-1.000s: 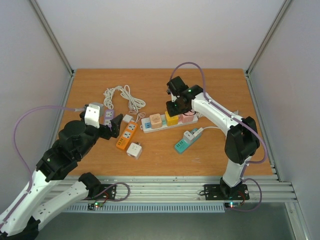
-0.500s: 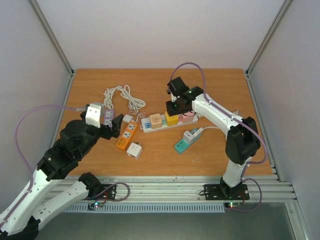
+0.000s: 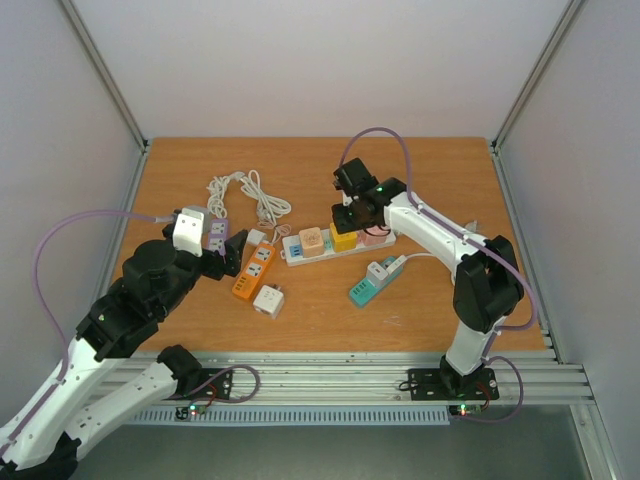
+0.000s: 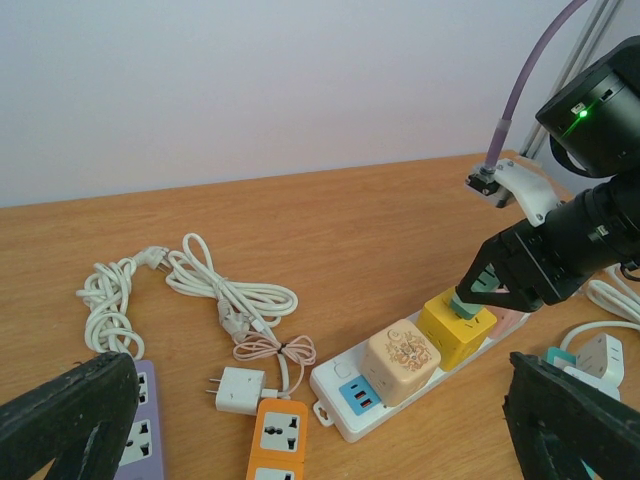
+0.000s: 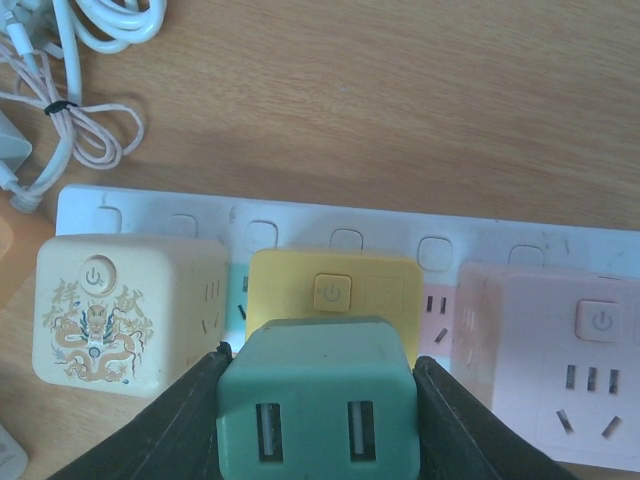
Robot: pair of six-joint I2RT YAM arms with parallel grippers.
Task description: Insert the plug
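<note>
My right gripper (image 3: 352, 213) is shut on a small green plug (image 5: 318, 398) with two USB ports, held right on top of the yellow cube adapter (image 5: 335, 289); I cannot tell if it touches. The plug also shows in the left wrist view (image 4: 473, 297). The yellow cube (image 3: 344, 238) sits on a white power strip (image 3: 298, 252) between a cream cube (image 3: 311, 240) and a pink cube (image 3: 376, 236). My left gripper (image 3: 237, 254) is open and empty beside the orange strip (image 3: 254, 270); its fingers (image 4: 70, 420) frame the bottom corners of its wrist view.
A purple strip (image 3: 216, 234) and coiled white cables (image 3: 246, 192) lie at the left. A small white charger (image 3: 256, 238) and a white cube plug (image 3: 269, 299) sit near the orange strip. A teal strip with a white plug (image 3: 374, 280) lies front right.
My right gripper has stayed still with the green plug over the yellow cube. My left gripper has not moved either.
</note>
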